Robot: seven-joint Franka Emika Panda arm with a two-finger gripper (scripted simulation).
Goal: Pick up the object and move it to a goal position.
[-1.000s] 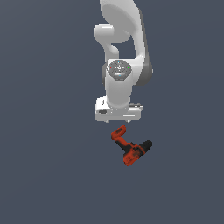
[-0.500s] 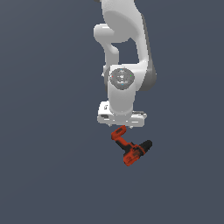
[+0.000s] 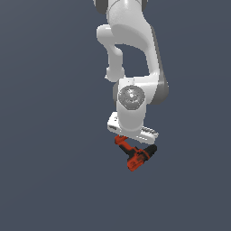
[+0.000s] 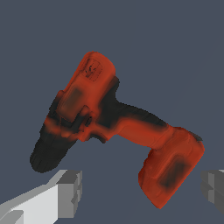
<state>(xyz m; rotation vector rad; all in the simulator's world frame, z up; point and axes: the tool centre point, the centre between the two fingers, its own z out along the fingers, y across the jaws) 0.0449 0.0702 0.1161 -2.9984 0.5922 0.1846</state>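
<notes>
Below, plain dark grey-blue floor (image 3: 49, 180), red-orange drill (image 4: 118, 127) lying, tool (image 4: 140, 188) spread above.

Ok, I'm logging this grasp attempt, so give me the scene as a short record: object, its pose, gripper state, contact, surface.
object: red-orange toy power drill with black nose
pose: lying on its side
gripper: grey two-finger gripper, open, fingers on either side of the drill
contact: none visible
arm: white arm directly above the drill
surface: plain dark grey-blue floor
</notes>
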